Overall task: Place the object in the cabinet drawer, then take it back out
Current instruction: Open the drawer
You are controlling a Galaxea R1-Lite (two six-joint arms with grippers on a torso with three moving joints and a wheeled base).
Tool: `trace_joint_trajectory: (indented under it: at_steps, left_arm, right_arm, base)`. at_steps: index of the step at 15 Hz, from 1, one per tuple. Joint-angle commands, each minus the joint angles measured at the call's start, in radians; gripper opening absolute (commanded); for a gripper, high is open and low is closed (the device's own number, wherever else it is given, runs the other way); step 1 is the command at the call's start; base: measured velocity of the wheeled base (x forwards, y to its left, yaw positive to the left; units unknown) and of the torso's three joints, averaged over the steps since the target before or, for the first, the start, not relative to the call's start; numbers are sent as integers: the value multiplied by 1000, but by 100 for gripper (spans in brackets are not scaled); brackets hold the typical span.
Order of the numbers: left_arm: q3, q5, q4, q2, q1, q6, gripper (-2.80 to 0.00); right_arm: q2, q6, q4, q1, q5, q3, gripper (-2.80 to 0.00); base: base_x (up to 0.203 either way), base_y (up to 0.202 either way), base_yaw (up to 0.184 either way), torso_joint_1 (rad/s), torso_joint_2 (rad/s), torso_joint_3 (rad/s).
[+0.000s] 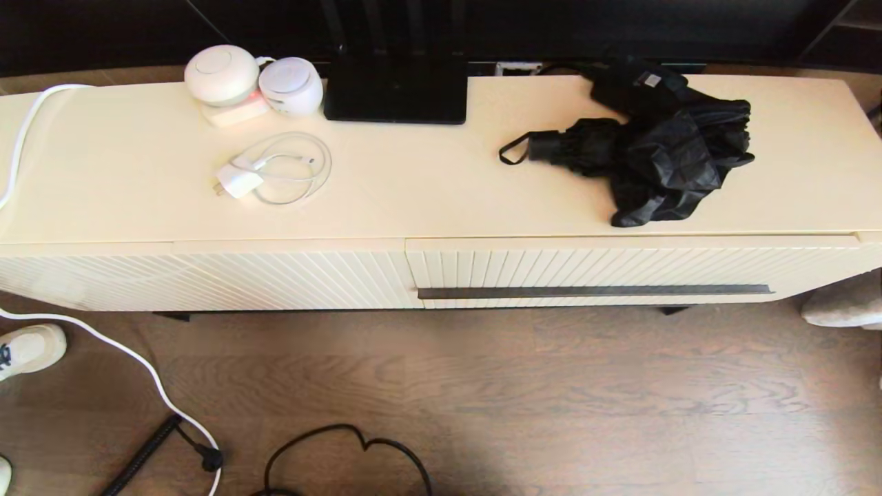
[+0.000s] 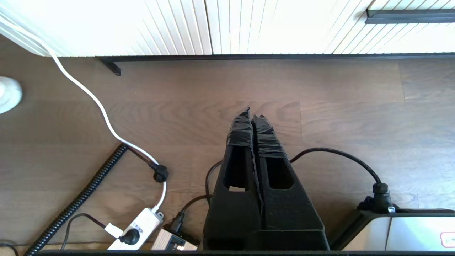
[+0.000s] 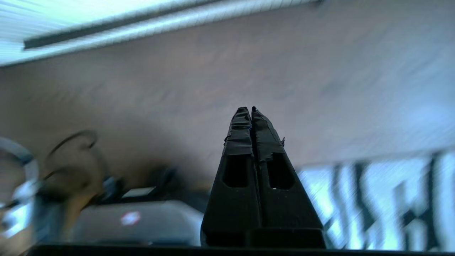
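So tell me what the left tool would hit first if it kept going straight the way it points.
Probably the wood floor. The left tool, shut, points down at bare boards short of the cabinet; depth is unclear, so it might reach the cabinet's base instead.

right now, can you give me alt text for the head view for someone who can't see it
A black folding umbrella lies loosely bunched on the right of a long cream cabinet top, above the shut ribbed drawer with its dark bar handle. A white charger with coiled cable, two round white devices and a flat black box sit to the left; neither hand shows.
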Motion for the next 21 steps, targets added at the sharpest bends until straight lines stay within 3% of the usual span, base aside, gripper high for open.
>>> trace_joint_trajectory:
  at_steps: [1,4,7,9,12,14,21]
  left_arm:
    - [0,0,0,0,-1,0,-280]
    - [0,0,0,0,1,0,-280]
    - [0,0,0,0,-1,0,-280]
    - [0,0,0,0,0,0,-280]
    - [0,0,0,0,1,0,-280]
    - [1,0,0,0,0,0,-280]
    - [0,0,0,0,-1,0,-280]
  right_arm:
    - [150,89,22,58,-3,-44,-280]
    - [232,256,149,172,-4,-151,-280]
    - [244,262,157,227,-4,-103,-280]
    - [256,107,97,225,9,-56,-280]
    - [302,-145,-154,217,27,58,-280]
    - [354,-321,-241,214,34,74,-280]
    - [503,-754,-381,166,77,56,-280]
  base:
    - [0,0,0,0,0,0]
    - [0,0,0,0,0,0]
    - [0,0,0,0,0,0]
    - [0,0,0,0,0,0]
    - [0,0,0,0,0,0]
    - [0,0,0,0,0,0]
    - [0,0,0,0,0,0]
